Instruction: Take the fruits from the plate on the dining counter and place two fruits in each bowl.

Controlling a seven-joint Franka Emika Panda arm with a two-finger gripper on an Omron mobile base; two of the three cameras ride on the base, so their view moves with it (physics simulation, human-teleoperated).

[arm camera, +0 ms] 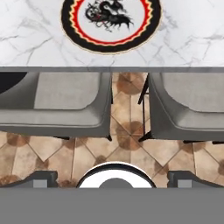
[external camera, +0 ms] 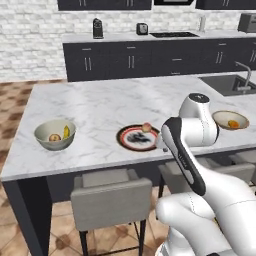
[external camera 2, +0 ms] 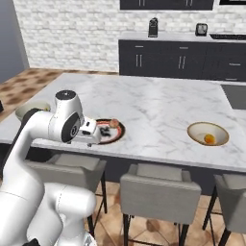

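Our gripper (arm camera: 112, 177) is open and empty, hanging over the stools (arm camera: 65, 103). The peach (external camera: 146, 127) lies ahead, on the plate's (external camera: 131, 143) far rim.

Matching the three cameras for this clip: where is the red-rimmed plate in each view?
Left base view: plate at centre, near the counter's front edge, left of the arm.
Right base view: plate left of centre, partly behind the hand.
Hand view: plate at the top, cut by the edge.
Shared landmark: the grey stools below the counter edge.
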